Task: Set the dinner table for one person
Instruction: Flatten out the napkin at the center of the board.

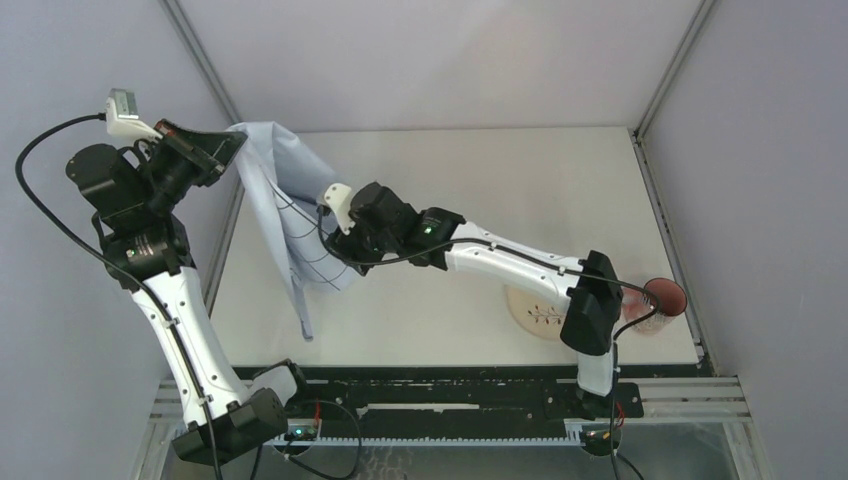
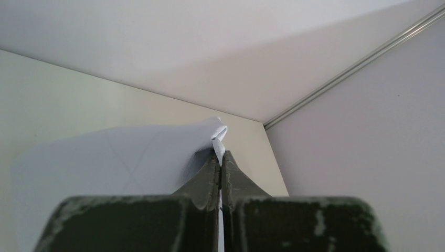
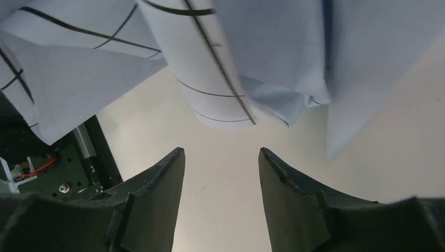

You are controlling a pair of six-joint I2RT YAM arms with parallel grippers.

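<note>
While the pale-blue black-gridded cloth (image 1: 285, 200) hangs upper left, it seems soft, limp | grasp: free edge | left gripper (image 2: 221, 157) pinches its corner | right gripper (image 3: 220, 152) parted, empty

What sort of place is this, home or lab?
Most likely a lab robot cell, not a home: plain grey panel walls box in the cream table, and the left arm and right arm are bolted to a rail at its near edge.
</note>
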